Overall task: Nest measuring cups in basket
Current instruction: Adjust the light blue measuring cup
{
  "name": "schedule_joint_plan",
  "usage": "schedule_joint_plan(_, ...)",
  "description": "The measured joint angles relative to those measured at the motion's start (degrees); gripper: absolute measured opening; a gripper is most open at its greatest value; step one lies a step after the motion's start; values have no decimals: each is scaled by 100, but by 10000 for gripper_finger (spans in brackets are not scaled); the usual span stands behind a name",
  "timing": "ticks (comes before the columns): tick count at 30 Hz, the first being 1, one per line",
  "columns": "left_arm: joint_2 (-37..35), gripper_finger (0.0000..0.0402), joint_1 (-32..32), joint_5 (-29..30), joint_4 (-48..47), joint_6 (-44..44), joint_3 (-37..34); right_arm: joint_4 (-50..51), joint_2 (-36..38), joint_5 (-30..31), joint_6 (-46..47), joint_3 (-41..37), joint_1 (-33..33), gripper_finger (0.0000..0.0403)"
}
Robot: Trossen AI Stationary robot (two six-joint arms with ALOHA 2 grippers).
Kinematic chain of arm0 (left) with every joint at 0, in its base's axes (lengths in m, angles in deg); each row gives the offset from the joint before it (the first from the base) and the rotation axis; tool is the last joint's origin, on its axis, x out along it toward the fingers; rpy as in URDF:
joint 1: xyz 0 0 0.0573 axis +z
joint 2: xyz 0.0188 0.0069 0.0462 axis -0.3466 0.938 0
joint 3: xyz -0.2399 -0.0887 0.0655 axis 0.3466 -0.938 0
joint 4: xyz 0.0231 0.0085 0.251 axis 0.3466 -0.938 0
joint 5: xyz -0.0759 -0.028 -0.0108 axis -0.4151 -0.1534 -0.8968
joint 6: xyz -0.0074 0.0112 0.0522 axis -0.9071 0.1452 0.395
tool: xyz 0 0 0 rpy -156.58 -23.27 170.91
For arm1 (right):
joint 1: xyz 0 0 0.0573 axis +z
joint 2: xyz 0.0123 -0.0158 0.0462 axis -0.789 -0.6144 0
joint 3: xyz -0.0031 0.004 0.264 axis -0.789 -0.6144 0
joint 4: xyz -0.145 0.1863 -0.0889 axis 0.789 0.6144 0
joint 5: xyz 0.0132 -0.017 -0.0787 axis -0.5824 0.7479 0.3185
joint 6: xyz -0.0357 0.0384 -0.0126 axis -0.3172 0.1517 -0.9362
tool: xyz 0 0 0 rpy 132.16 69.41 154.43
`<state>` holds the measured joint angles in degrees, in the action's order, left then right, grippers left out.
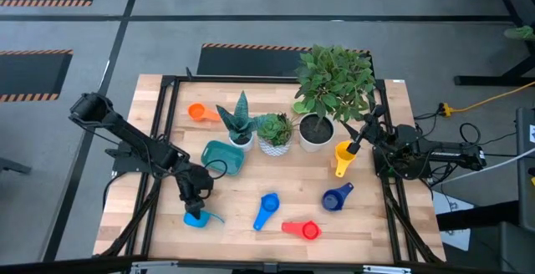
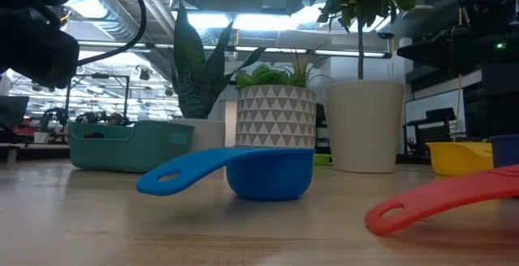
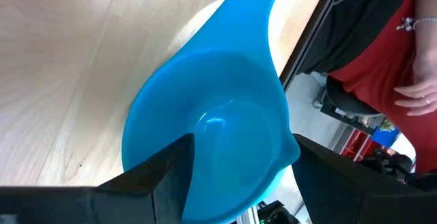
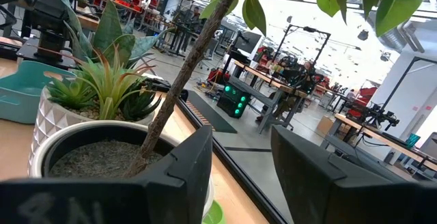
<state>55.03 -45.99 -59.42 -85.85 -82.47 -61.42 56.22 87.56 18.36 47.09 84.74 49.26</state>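
The light blue cup [image 1: 196,218] sits near the table's near-left corner, with my left gripper [image 1: 195,199] just above it. In the left wrist view the open gripper [image 3: 244,176] straddles the cup [image 3: 212,115]: one finger over the bowl, the other beside the bowl's outer wall. The teal basket [image 1: 221,157] stands just beyond. The orange cup [image 1: 198,112], blue cup [image 1: 266,210], navy cup [image 1: 336,197], red cup [image 1: 303,229] and yellow cup [image 1: 343,155] lie on the wood. My right gripper [image 1: 361,140] waits open by the yellow cup. My left gripper comes at the light blue cup from above, one finger [image 3: 171,179] over the bowl's inside and the other [image 3: 328,176] outside the bowl's wall [image 3: 290,152]. I cannot tell whether either finger touches it.
Three white plant pots [image 1: 276,136] stand in a row across the table's middle, the tallest [image 4: 102,156] right before my right gripper. A black frame rail [image 1: 159,140] runs along the table's sides. A person in red [image 3: 382,53] is beyond the near edge.
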Motion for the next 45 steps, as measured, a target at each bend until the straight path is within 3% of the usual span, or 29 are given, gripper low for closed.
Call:
schedule_joint_plan(16, 0, 200, -226, 62, -15, 310, 0, 0, 0, 0, 0, 0, 0, 156)
schedule_joint_plan(29, 9, 104, -226, 114, 128, 338, -7, 0, -1, 0, 0, 0, 0, 156)
schedule_joint_plan(36, 7, 18, -223, 463, 544, 1055, -7, 0, -1, 0, -1, 0, 0, 156)
schedule_joint_plan(45, 4, 13, -224, 1003, 956, 1618, -7, 0, -1, 0, 0, 0, 0, 156)
